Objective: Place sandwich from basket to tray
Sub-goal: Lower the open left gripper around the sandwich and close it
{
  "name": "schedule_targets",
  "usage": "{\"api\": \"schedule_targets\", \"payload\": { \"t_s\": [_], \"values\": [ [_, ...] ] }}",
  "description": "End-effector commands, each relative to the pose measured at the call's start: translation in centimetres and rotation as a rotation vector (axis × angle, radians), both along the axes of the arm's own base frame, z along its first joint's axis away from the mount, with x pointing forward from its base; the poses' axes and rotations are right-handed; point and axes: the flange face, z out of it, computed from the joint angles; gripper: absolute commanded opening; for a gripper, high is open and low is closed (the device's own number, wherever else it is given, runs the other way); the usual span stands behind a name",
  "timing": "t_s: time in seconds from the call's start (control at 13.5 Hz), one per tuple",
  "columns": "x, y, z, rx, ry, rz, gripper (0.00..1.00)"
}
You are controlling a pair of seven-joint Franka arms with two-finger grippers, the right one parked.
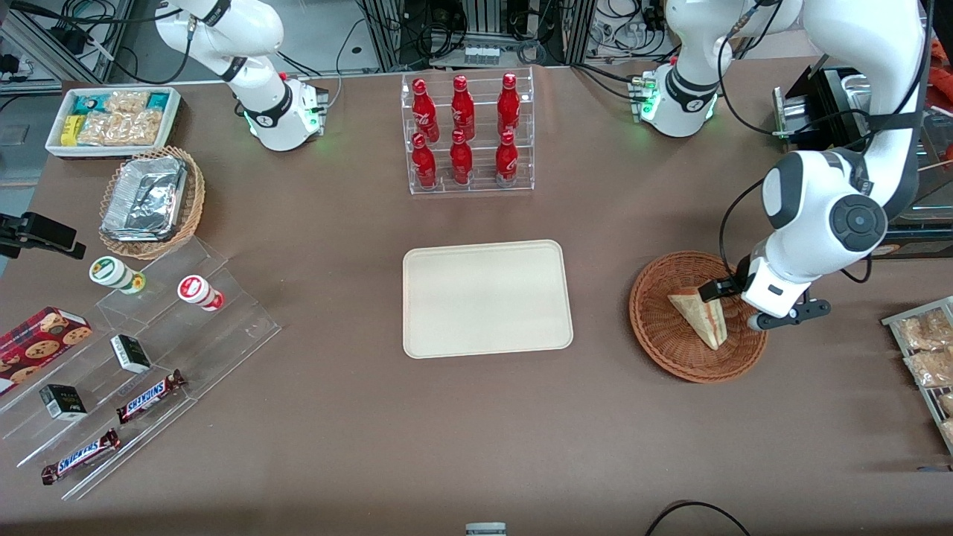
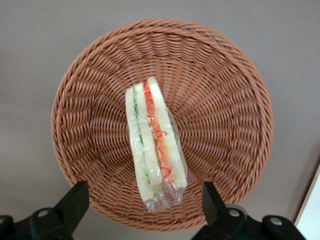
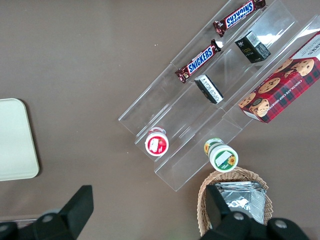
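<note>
A clear acrylic rack (image 1: 467, 134) holding six red cola bottles stands on the brown table (image 1: 372, 432). Toward the parked arm's end, a white rectangular bin of snack packets (image 1: 113, 120) sits beside a tan wicker basket of silver foil containers (image 1: 153, 202). Nearer the front camera, a clear stepped acrylic display (image 1: 141, 357) carries a green-labelled cup (image 1: 115, 274), a red-labelled cup (image 1: 199, 292), a red cookie box (image 1: 41, 339), two small dark boxes (image 1: 131, 353) and two Snickers bars (image 1: 151, 396). Pale snack bags (image 1: 927, 350) lie toward the working arm's end.
</note>
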Motion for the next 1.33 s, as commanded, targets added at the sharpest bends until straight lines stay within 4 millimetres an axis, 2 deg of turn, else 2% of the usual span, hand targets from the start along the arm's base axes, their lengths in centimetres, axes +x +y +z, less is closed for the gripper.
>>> {"api": "schedule_targets", "payload": {
  "t_s": [0.0,0.3,0.37,0.81,1.26],
  "values": [
    [-0.8,0.0,0.4,-0.002,-0.037,0.198,1.0],
    [-0.4,0.0,-0.4,-0.038,-0.054,0.427,1.0],
    [-0.7,0.0,-1.1,-0.049,-0.047,0.449,1.0],
    [-1.3,-0.3,-3.0,-0.041,-0.005,0.443,1.0],
    [-1.1,-0.2,-6.1,-0.032,0.025,0.45,1.0]
  ]
}}
